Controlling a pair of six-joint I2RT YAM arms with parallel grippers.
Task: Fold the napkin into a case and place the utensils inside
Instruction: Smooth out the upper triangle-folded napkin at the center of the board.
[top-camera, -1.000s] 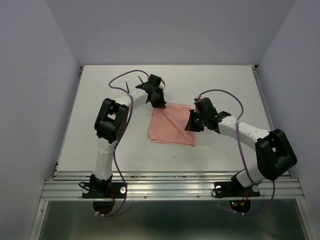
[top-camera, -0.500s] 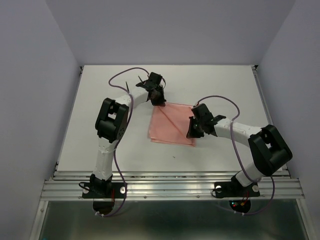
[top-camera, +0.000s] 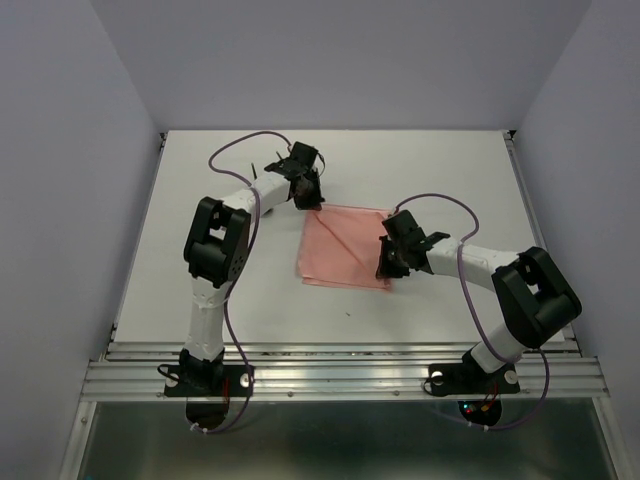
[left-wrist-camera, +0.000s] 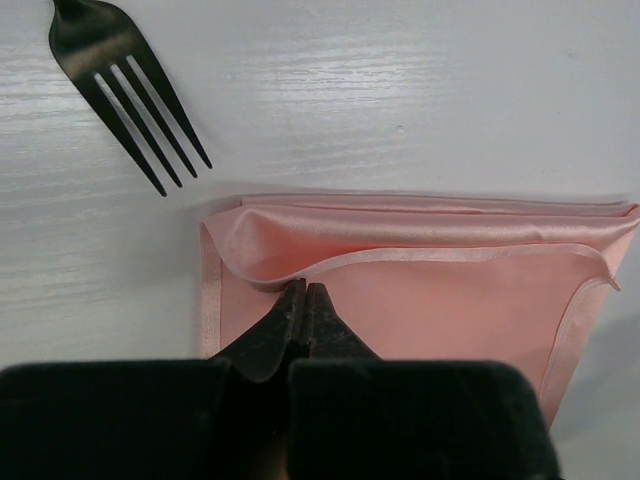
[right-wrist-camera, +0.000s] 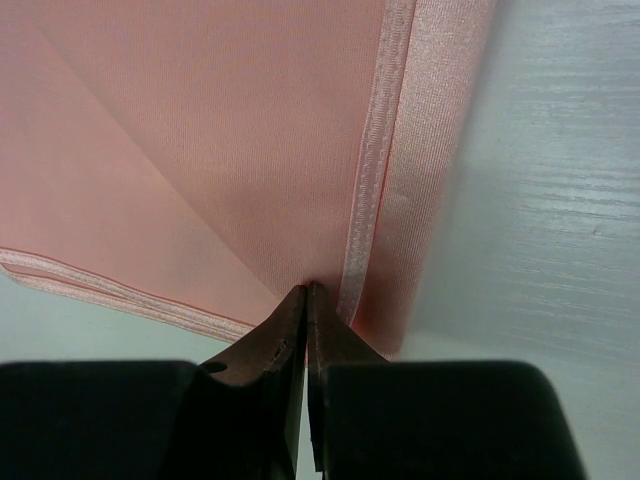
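Napkin (top-camera: 345, 250) lies folded flat on table (top-camera: 450, 180). Left gripper (left-wrist-camera: 305, 292) and right gripper (right-wrist-camera: 306, 290) are both closed tight, apparently pinching its hems. 1 fork (left-wrist-camera: 100, 50) lies near, apart.

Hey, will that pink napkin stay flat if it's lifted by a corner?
Probably not: the napkin looks thin and limp, its top layer curling at the hem. Its satiny sheen suggests folded layers may slide apart.

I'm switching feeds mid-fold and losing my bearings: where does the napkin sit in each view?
Top external: the napkin lies flat, mid-table, slightly right of centre.
Left wrist: it fills the centre and lower right, below the fork.
Right wrist: it fills the upper left and centre.
Shared landmark: the white table bordering the cloth in all three views.
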